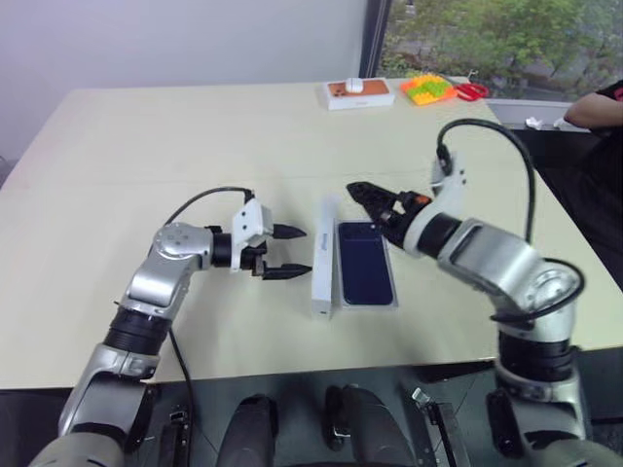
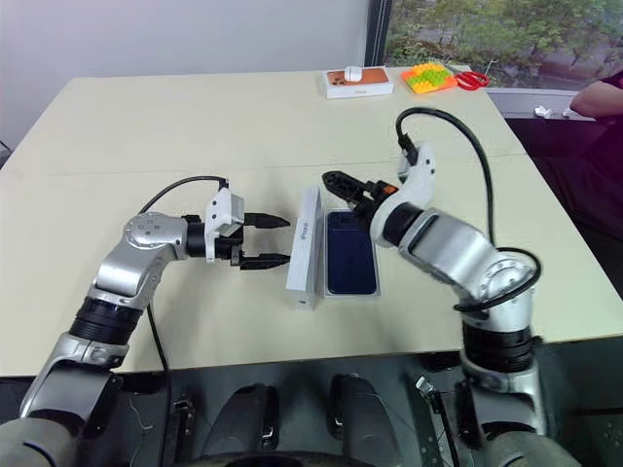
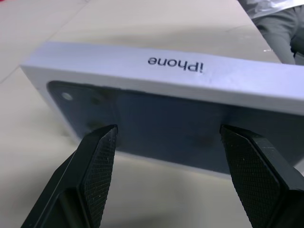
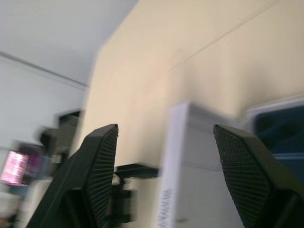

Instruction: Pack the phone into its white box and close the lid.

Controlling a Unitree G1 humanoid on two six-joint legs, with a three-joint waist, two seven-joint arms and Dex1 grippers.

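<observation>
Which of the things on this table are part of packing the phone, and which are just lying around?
Part of the job:
- phone, lying in the white box
- lid, standing on its long edge beside the box
- left tool and right tool, both open

Lying about at the far edge:
- white box with orange top
- orange and green toy
- red scissors

Blurred throughout in the right wrist view; beside the lid (image 4: 190,161), only a dark corner of the phone (image 4: 280,128), cut by the frame edge. Near end of the lid's printed top cropped in the left wrist view. Beyond the lid, mostly bare table.
</observation>
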